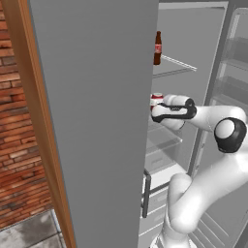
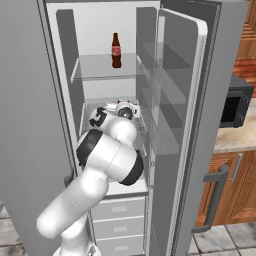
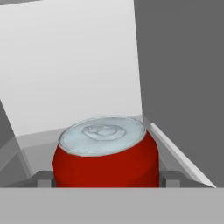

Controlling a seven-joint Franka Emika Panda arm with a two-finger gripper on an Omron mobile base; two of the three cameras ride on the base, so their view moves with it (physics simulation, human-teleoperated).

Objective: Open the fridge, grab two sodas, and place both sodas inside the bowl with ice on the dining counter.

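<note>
The fridge [image 1: 97, 121] stands open, and my arm reaches onto its middle glass shelf. A short red soda can [image 3: 105, 153] with a silver top stands there, also visible past the door edge [image 1: 156, 98]. My gripper [image 3: 107, 179] straddles the can, with a dark fingertip [image 3: 170, 178] pressed against each side, so it looks shut on the can. The slim dark cola bottle [image 2: 116, 50] with a red label stands upright on the shelf above, and again [image 1: 157, 48]. The bowl with ice and the dining counter are out of view.
The left fridge door [image 2: 25, 125] and the right door [image 2: 200, 100] with its clear bins flank my arm closely. White drawers [image 2: 117, 210] sit below the shelf. A microwave [image 2: 235, 107] on a wall counter lies to the right, and a brick wall [image 1: 19, 145] to the left.
</note>
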